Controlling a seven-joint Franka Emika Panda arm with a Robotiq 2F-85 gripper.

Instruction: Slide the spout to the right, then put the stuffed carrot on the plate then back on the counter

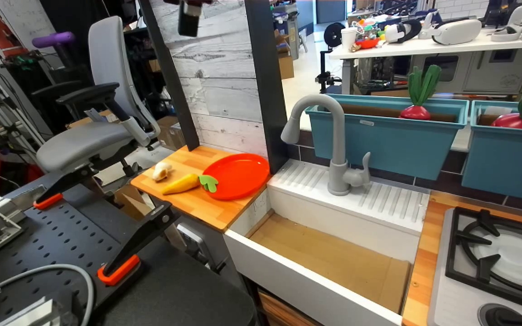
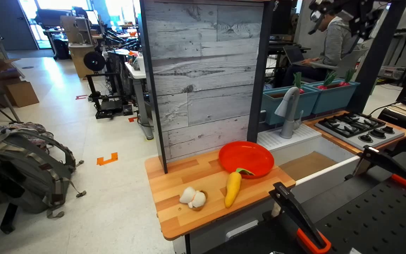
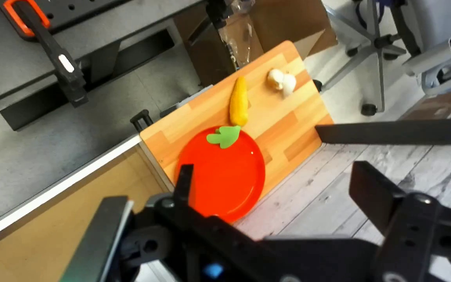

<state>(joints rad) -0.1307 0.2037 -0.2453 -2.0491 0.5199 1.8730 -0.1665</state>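
Hanging well above the wooden counter (image 2: 196,173), my Robotiq gripper (image 3: 273,168) has its two fingers spread wide, with nothing between them. Below, near the counter's front edge, the plush carrot (image 2: 233,188) lies with its yellow-orange body on the wood and its green leaves lapped over the rim of the orange-red plate (image 1: 243,174). That plate sits farther back, toward the rear corner beside the white sink (image 1: 306,290). I cannot tell for certain whether the carrot awaits its trip to the plate or is already back; I lean towards awaiting. Past the sink-side edge, the grey gooseneck spout (image 1: 339,131) arches over toward the counter, away from the stovetop (image 1: 456,294). If right means stoveward, I judge the slide undone and all three steps ahead.
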